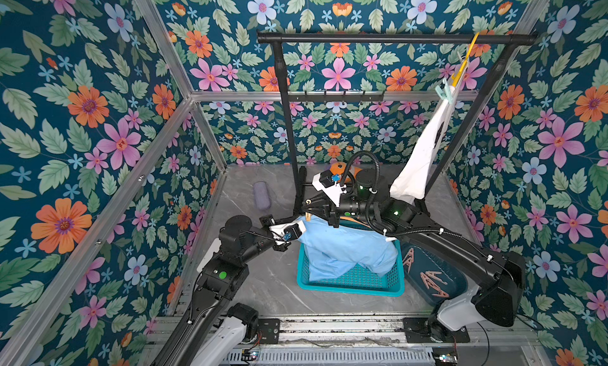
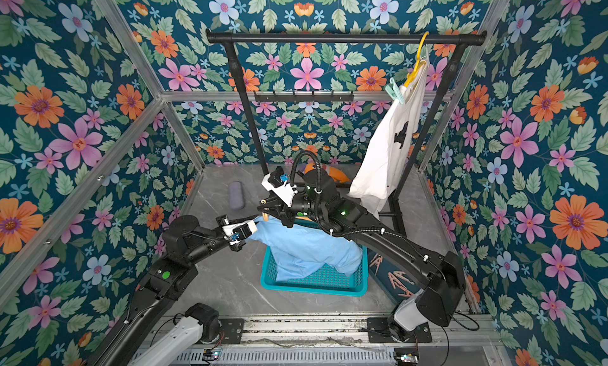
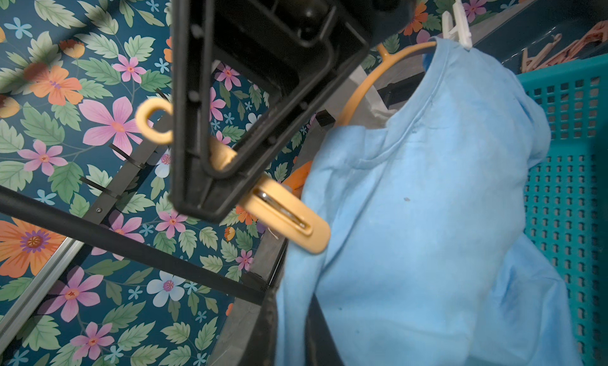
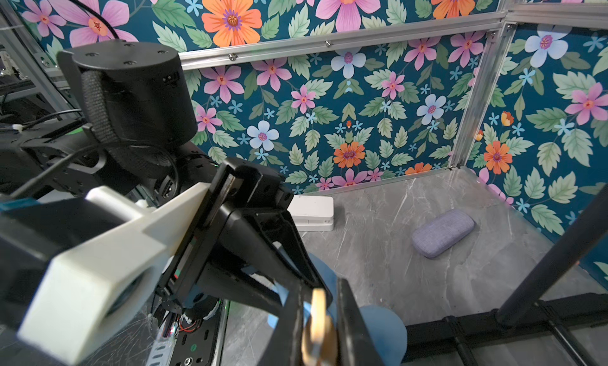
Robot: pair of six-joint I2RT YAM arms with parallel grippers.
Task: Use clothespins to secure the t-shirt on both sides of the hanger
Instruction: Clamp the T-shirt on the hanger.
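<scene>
A light blue t-shirt (image 1: 345,245) hangs on a tan hanger (image 3: 378,74) over the teal basket. My left gripper (image 3: 292,331) is shut on a fold of the shirt's fabric at its near shoulder; in both top views it sits at the shirt's left edge (image 1: 297,224) (image 2: 255,225). My right gripper (image 4: 317,315) is shut on a cream-yellow clothespin (image 3: 283,216), whose tip touches that same shoulder. In a top view the right gripper (image 1: 309,209) is just behind the left one. A white clothespin (image 3: 455,25) sits on the shirt's far shoulder.
The teal basket (image 1: 352,287) stands mid-table under the shirt. A dark tray (image 1: 457,282) with pink clothespins (image 1: 432,278) lies to its right. The black rack (image 1: 394,38) carries a white shirt (image 1: 424,150) with a mint clothespin (image 1: 442,92). A purple case (image 1: 262,195) lies back left.
</scene>
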